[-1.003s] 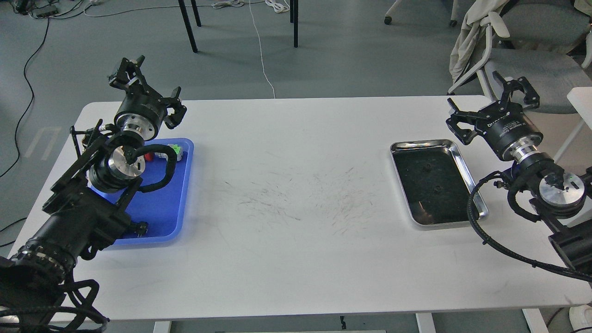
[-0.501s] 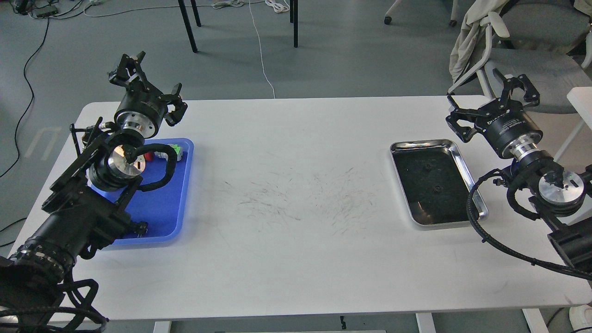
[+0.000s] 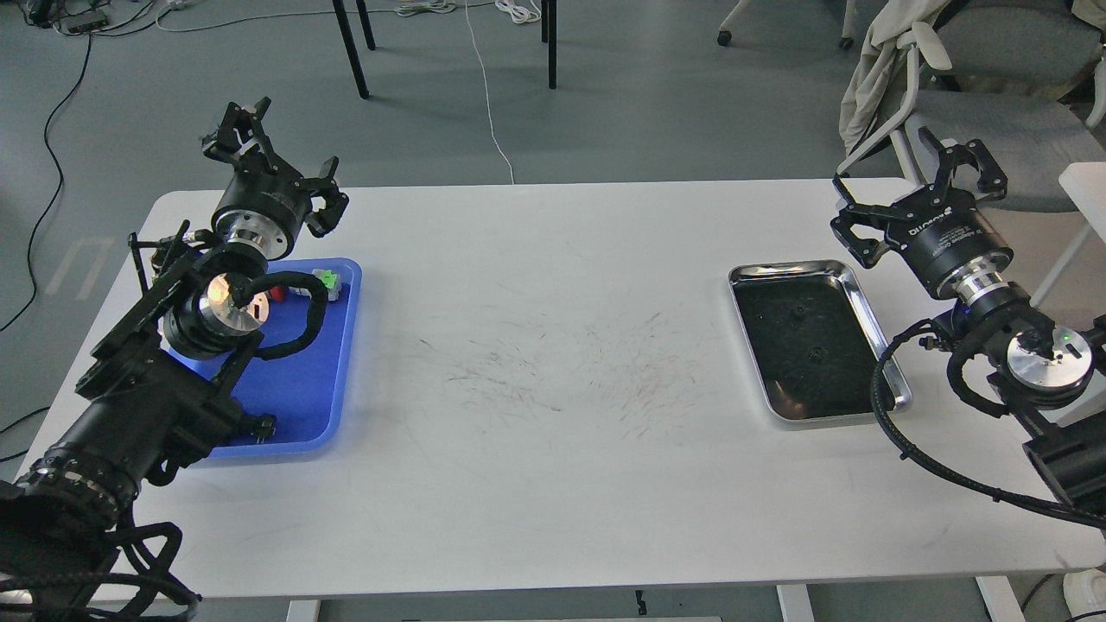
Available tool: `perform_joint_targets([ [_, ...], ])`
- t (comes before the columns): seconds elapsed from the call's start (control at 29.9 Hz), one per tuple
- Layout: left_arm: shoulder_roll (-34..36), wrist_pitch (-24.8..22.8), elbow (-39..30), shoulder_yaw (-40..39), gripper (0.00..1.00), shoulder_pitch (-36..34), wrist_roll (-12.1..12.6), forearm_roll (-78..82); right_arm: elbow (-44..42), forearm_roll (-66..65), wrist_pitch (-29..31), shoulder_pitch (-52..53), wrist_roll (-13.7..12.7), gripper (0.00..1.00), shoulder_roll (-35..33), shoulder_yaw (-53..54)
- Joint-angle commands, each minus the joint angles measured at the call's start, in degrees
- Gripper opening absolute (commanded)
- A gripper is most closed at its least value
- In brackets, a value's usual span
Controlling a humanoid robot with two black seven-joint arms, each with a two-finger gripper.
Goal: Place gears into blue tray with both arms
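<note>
Waiting at opposite ends of the white worktop [image 3: 553,345], both arms look staged for a handover job that has not begun. The two gears [image 3: 802,311] lie as small dark rings on the dark floor of the steel tray [image 3: 864,298] at the right, one farther off and the other [image 3: 816,352] nearer, neither touched. The blue tray [image 3: 302,389] sits well apart at the left, already carrying a green-and-grey connector [image 3: 328,281] and a small red piece [image 3: 277,294] near its far edge. The right hand [image 3: 918,200] hovers just beyond the steel tray's far right corner, fingers spread and holding nothing, probably because it is the arm that can reach the gears. The left hand [image 3: 275,160] is raised beyond the blue tray, likewise released and empty, plausibly waiting to receive. Compared with a second ago, little has changed: the right arm's wrist has barely moved, and the left hand has shifted only a trace; gears and trays lie exactly as they did.
</note>
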Motion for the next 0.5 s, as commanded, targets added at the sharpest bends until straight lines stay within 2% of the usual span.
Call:
perform_joint_targets([
  [0.0, -0.1, 0.2, 0.0, 0.0, 0.98, -0.1, 0.0, 0.1, 0.0, -0.1, 0.0, -0.1, -0.1, 0.99, -0.1, -0.1],
  [0.47, -0.5, 0.5, -0.6, 1.8, 0.98, 0.1, -0.1, 0.1, -0.3, -2.5, -0.3, -1.2, -0.1, 0.99, -1.5, -0.3],
])
